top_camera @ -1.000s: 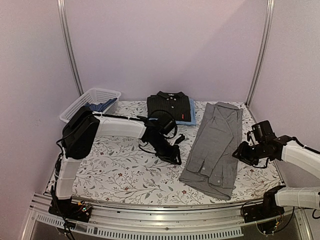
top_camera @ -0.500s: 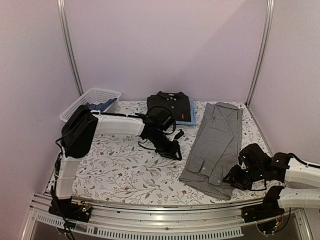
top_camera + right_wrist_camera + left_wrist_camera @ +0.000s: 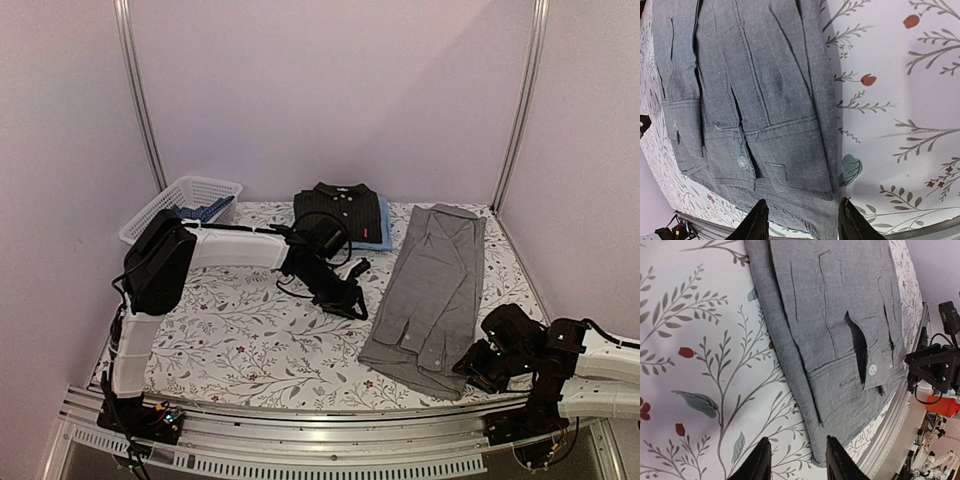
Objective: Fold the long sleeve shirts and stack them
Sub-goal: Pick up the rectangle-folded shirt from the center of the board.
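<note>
Saw from the wrists the cuff buttons of the grey shirt [image 3: 755, 90], just ahead of the right pincer [image 3: 802, 220] and ahead-right of the left pincer [image 3: 797, 462], both spread apart, clasping nothing. Found only from overhead its long axis running near to far, collar farthest; right arm folded low by the near corner, left arm stretched across the floral table [image 3: 250, 340]. Noted beyond the left pincer the folded black shirt [image 3: 340, 215] atop a light blue shirt [image 3: 385, 215].
</note>
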Robot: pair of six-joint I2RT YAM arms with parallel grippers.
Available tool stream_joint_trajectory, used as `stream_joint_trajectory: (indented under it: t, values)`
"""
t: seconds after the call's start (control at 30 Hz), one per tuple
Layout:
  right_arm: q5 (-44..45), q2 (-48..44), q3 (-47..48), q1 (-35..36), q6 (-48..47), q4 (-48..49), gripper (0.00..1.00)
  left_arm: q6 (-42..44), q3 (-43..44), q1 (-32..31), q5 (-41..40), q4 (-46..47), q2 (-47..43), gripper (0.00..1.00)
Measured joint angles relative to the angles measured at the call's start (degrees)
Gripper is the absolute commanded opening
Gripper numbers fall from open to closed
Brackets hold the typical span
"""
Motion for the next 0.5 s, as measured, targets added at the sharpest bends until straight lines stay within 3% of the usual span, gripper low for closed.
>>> stream_joint_trajectory:
  t: [0.3, 0.5]
  values:
    - [4.9, -0.6, -0.2, -0.1, 3.7, -0.8, 0.48, 0.4, 5.6, -0.9, 1.2, -0.7, 4.7, 0.43]
    - [5.8, -0.5, -0.3, -3.9, 2.7, -0.9, 0.47, 1.2, 7.0, -2.1, 1.4, -2.6, 6.9, 0.44]
